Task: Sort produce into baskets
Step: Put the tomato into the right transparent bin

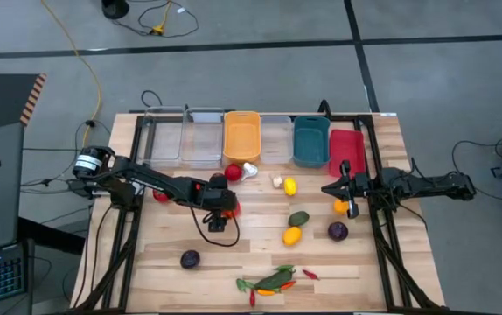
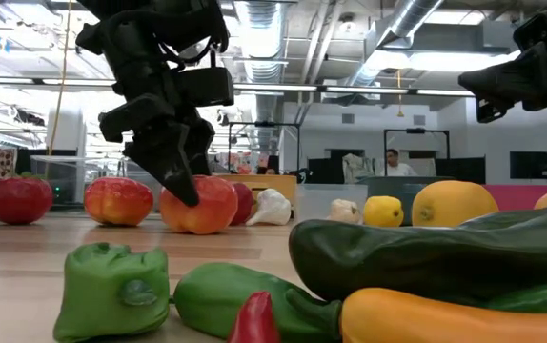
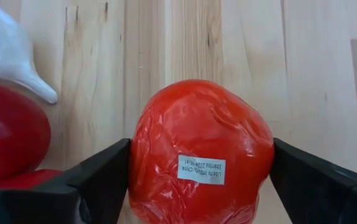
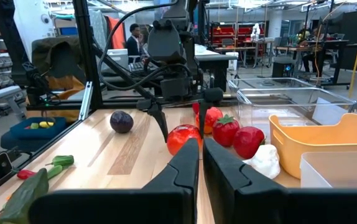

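Tomato (image 3: 200, 155): red, sitting on the desk (image 1: 373, 262) near the middle, below the orange basket (image 1: 241, 136).
Left claw (image 1: 226, 208): fingers on both sides, squeezing the tomato.
Right claw (image 1: 345, 190): waits by the red basket, fingers almost shut, holding nothing.
Danger: the smooth, round tomato may slip out when lifted.

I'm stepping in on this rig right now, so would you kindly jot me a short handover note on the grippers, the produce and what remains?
Left gripper: down at table centre-left, fingers either side of a red tomato that sits on the table, touching it.
Right gripper: fingers together, empty, hovering at the table's right side near an orange fruit.
Baskets: in a row along the far edge; none visibly holds produce.
Done: nothing sorted yet, by the high view.
Left: everything, including the garlic, lemon, purple balls and the chili and green pile at the near edge.
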